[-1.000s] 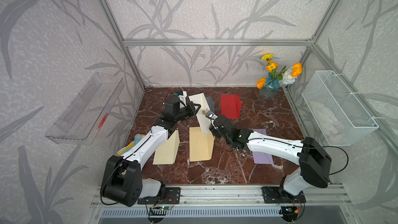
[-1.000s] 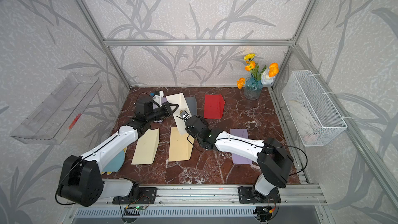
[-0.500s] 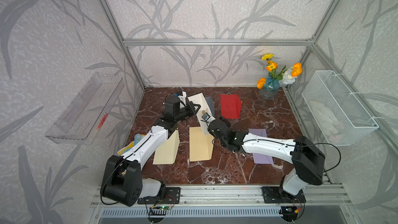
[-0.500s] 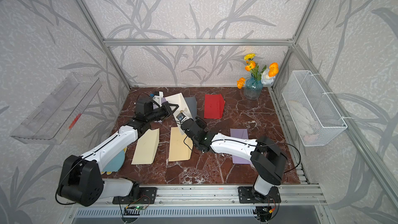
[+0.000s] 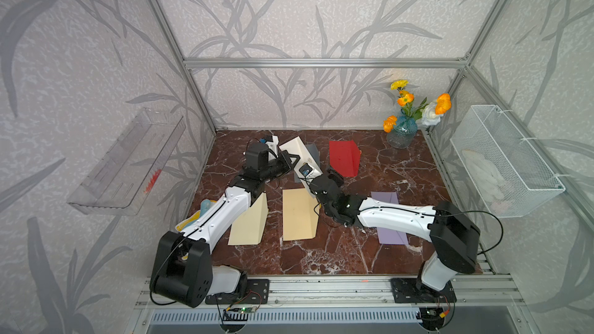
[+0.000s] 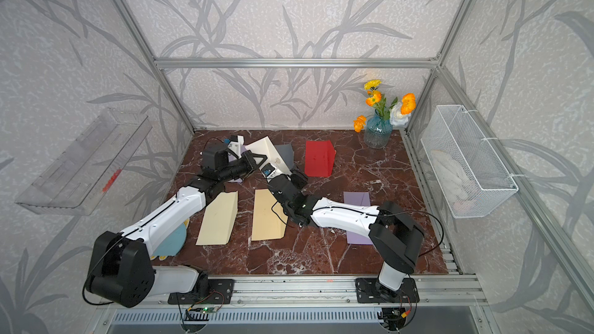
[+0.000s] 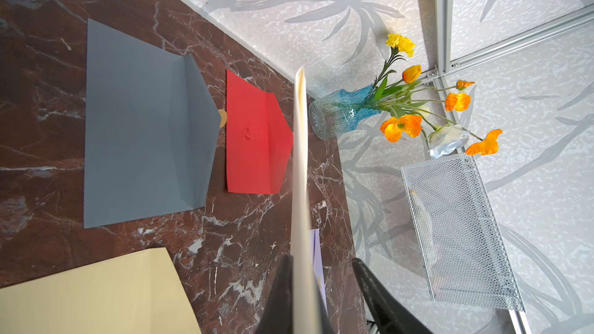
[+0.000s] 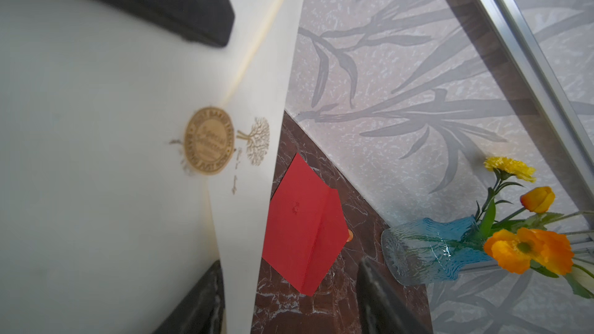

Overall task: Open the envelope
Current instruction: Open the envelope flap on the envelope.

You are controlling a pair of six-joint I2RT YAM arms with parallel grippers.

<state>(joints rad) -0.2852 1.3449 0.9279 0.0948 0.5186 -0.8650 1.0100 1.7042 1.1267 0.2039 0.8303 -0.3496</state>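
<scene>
Gripping the white envelope between closed jaws, the left gripper holds it raised off the marble table near the back, left of centre. In the left wrist view the envelope shows edge-on, running away from the fingers.

The right gripper stands wide and holds nothing. Its wrist view shows the envelope's long free edge passing between the two fingers, one finger by the envelope's face and the other well clear of it. Whether that near finger touches the paper I cannot tell. A round gold seal sits on the tip of the flap, with a small gold tree print just beside it.

Flat on the table lie a grey envelope with its flap open, a red envelope beside it, two cream envelopes nearer the front, and a purple envelope partly under the right arm. A blue glass vase of orange and yellow flowers stands in the back right corner.
</scene>
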